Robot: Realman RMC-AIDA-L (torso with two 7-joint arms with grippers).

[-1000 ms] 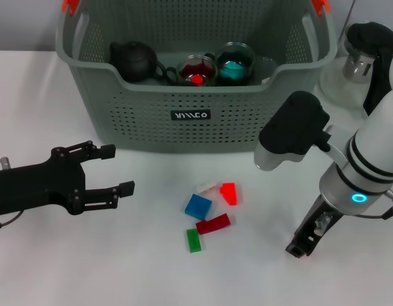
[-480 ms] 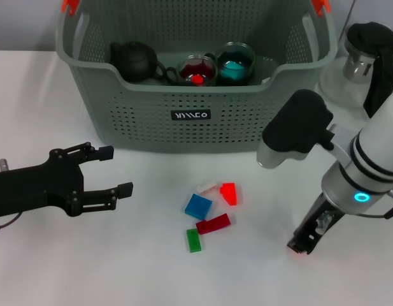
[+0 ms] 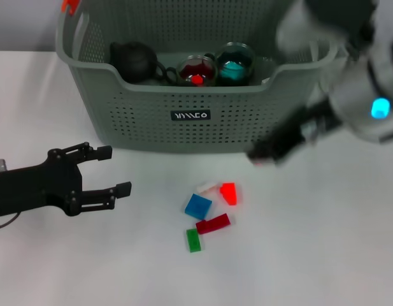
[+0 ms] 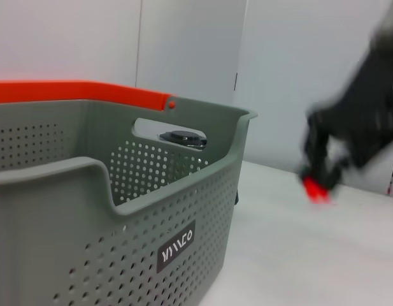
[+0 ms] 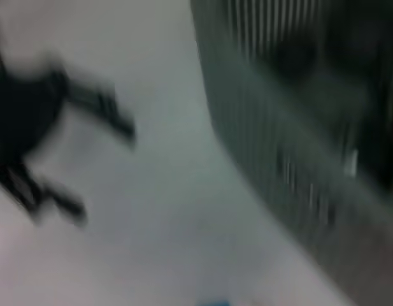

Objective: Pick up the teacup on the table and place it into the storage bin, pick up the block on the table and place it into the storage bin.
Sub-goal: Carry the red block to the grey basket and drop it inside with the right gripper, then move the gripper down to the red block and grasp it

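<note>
The storage bin (image 5: 298, 127) is filling one side of the right wrist view, its grey-green perforated wall smeared. The left end effector (image 5: 62, 153) is showing as a dark blur over the pale table (image 5: 164, 217), well apart from the bin.

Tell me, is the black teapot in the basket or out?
In: the black teapot sits inside the storage bin, beside two cups.
</note>
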